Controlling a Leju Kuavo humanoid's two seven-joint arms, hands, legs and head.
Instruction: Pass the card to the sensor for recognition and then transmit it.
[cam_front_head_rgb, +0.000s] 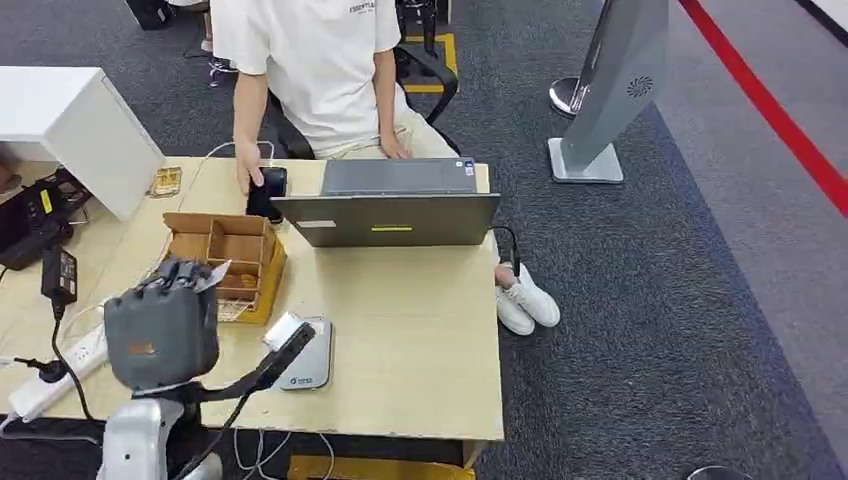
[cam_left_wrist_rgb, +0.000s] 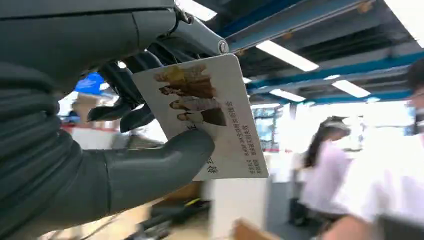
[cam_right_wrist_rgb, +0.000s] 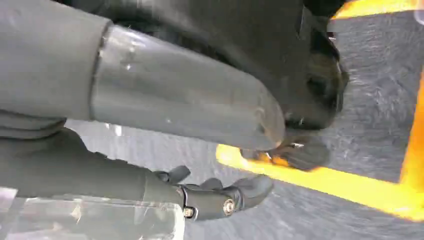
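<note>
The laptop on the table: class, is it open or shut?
Open. The laptop has its lid raised above the base, facing the seated person behind the table.

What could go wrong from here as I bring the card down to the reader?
1. The left hand pinches the card only near one edge, between thumb and fingers; a quick swing may let it slip or twist.
2. The sensor lies flat near the table's front edge with the left wrist's black bracket reaching over it, which could knock it.
3. The cardboard organiser sits close beside the hand's path.
</note>
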